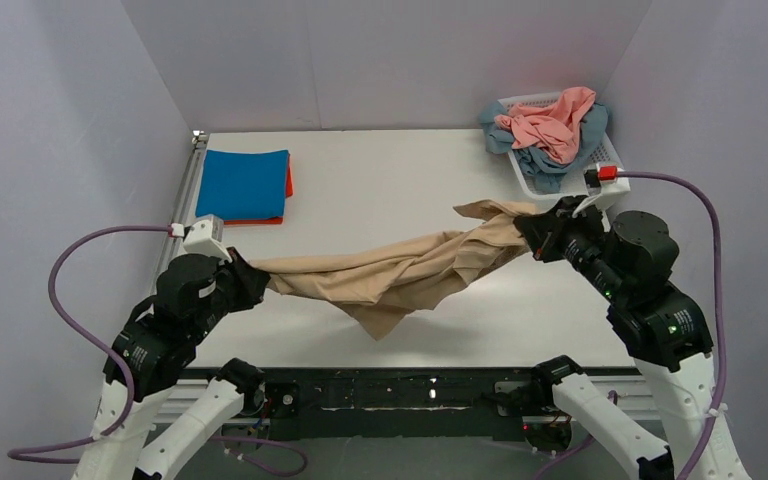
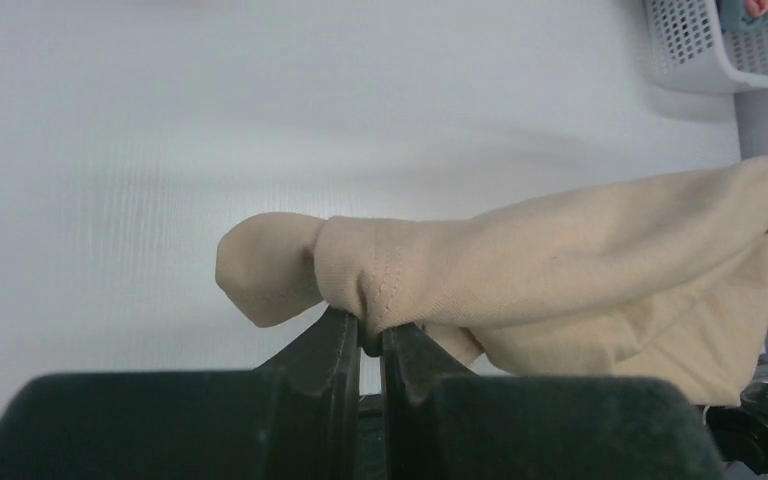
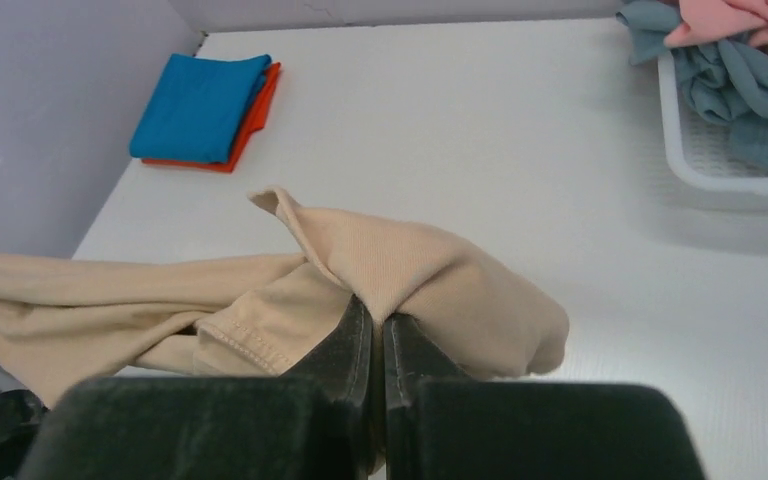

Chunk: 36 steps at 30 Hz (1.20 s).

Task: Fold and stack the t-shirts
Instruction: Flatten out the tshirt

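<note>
A tan-beige t-shirt [image 1: 400, 270] hangs bunched and stretched between my two grippers above the table. My left gripper [image 1: 250, 275] is shut on its left end, seen in the left wrist view [image 2: 370, 330] pinching a seamed fold [image 2: 380, 285]. My right gripper [image 1: 525, 228] is shut on its right end, seen in the right wrist view [image 3: 378, 318]. A folded bright blue t-shirt [image 1: 243, 184] lies on a folded orange-red t-shirt [image 1: 288, 180] at the back left. A salmon-pink t-shirt [image 1: 555, 122] and a dusty teal-blue t-shirt [image 1: 550, 160] lie crumpled in the basket.
A white lattice basket [image 1: 600, 155] stands at the back right, close behind my right gripper. Grey walls enclose the table on the left, back and right. A metal rail [image 1: 188, 190] runs along the table's left edge.
</note>
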Each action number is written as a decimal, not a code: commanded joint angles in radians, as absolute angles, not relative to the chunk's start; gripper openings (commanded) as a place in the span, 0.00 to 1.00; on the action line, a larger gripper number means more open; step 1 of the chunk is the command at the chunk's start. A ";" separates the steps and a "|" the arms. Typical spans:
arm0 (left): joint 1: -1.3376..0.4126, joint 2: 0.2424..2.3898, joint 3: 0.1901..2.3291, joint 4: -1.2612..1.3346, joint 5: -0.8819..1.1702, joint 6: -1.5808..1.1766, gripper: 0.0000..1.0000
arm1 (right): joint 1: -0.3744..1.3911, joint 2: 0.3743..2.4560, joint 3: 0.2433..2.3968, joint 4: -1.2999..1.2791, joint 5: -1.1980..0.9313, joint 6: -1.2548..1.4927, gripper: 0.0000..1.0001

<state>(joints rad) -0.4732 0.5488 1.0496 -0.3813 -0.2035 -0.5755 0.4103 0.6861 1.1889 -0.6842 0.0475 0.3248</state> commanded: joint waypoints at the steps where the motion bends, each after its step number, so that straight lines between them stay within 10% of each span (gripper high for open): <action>1: -0.466 0.599 1.127 -0.358 -0.186 -0.548 0.00 | 0.402 0.722 1.284 -0.604 -0.046 0.302 0.01; 11: -0.319 1.154 1.607 -0.425 -0.126 -0.473 0.00 | 0.351 1.184 1.722 -0.566 -0.088 0.257 0.01; 19: -0.253 1.118 1.626 -0.712 -0.006 -0.507 0.00 | 0.271 1.192 1.666 -0.714 -0.184 0.361 0.01; 26: -0.242 1.101 1.282 -0.722 -0.078 -0.562 0.39 | 0.115 1.238 1.348 -0.721 -0.279 0.426 0.03; 29: -0.202 1.250 1.257 -0.709 -0.099 -0.551 0.93 | 0.035 1.406 1.361 -0.743 -0.261 0.414 0.45; 32: -0.155 1.384 1.287 -0.719 0.023 -0.569 0.98 | 0.026 1.569 1.463 -0.861 -0.112 0.408 0.74; 36: -0.152 1.396 1.254 -0.668 0.078 -0.572 0.98 | 0.025 1.568 1.439 -0.879 0.043 0.434 0.82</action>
